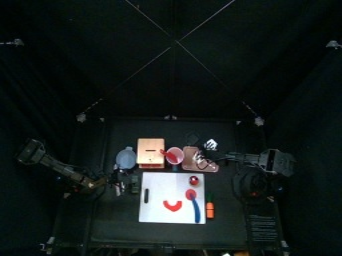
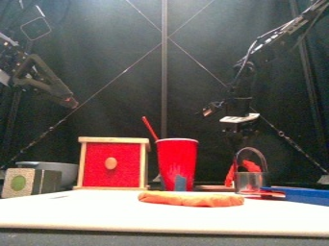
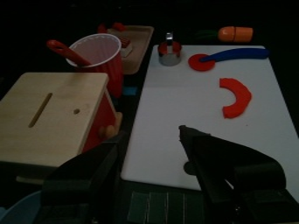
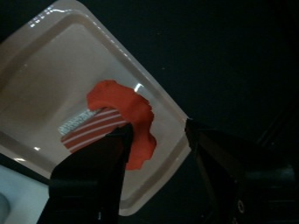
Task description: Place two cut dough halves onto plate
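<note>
Open right tool (image 4: 158, 166) over plated dough half (image 4: 122, 122), other half (image 3: 237, 96) boarded

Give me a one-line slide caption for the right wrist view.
Open right gripper hovering over one red dough half lying in the pale pink plate.

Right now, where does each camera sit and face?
Top: high overhead, slanting down on the table; both arms show.
Front: table's edge, level across at the red cup; right gripper hangs behind.
Left wrist: on left arm, facing the white board; left gripper shows.
Right wrist: on right arm, facing the plate; right gripper shows.
Shared: top and left wrist both show the board's dough half.
</note>
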